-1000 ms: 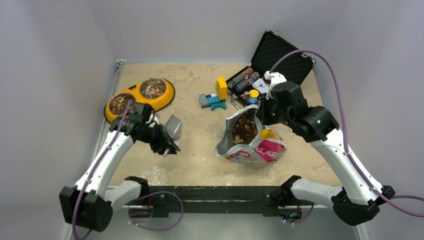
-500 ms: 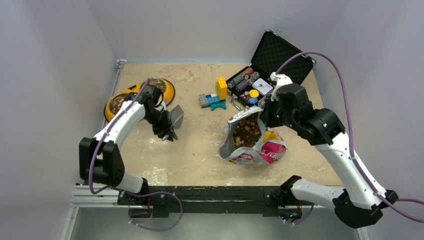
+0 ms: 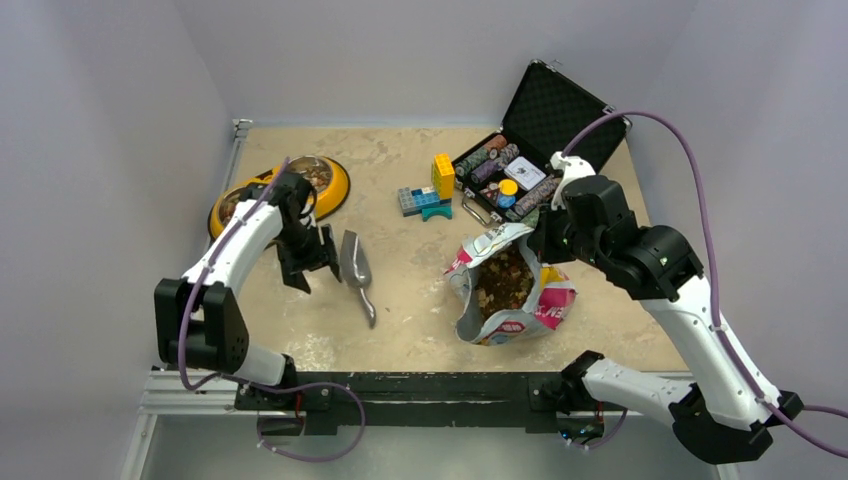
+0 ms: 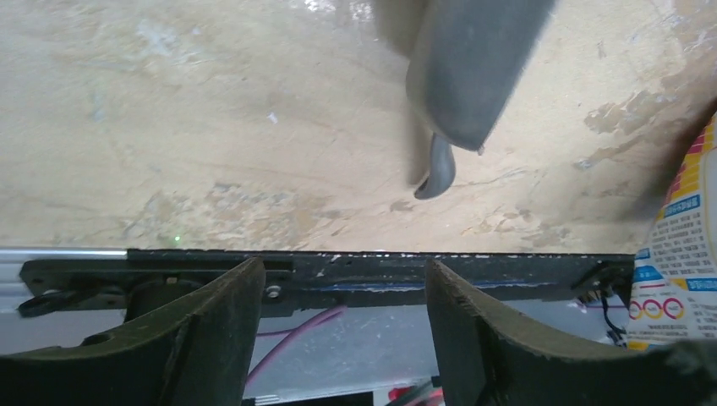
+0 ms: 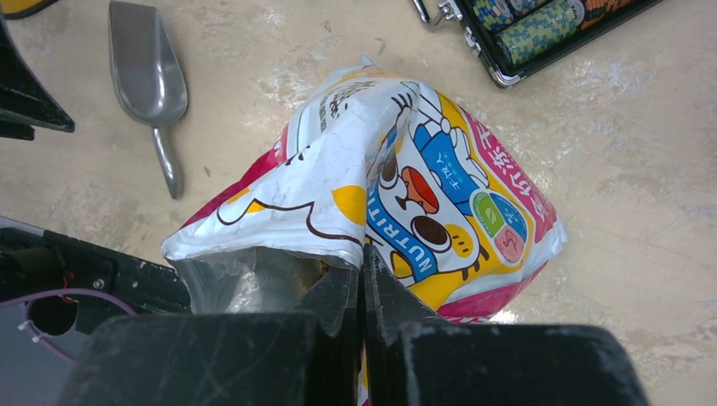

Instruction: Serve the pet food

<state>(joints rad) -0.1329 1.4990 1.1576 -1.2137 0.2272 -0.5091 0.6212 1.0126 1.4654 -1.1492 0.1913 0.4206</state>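
Beige tabletop (image 3: 400, 160) is carrying the scoop (image 3: 354, 268) flat toward the left edge, beside my left gripper (image 4: 342, 330), jaws spread. My right gripper (image 5: 362, 279) is pinching the bag (image 5: 423, 194) by its rim, with the kibble (image 3: 502, 282) sitting inside toward the near edge. I'm moving my left gripper clear of the scoop (image 3: 368, 305).

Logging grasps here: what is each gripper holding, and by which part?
The right gripper pinches the pet food bag by the rim of its open mouth. The left gripper is open, holding nothing.

Table (image 3: 400, 160), tan, mottled. Laid on it: feeder (image 3: 338, 190), far left; scoop (image 3: 355, 265), near left; bricks (image 3: 430, 190), far centre; case (image 3: 555, 105), opened, far right; bag (image 3: 545, 305), stood near right.
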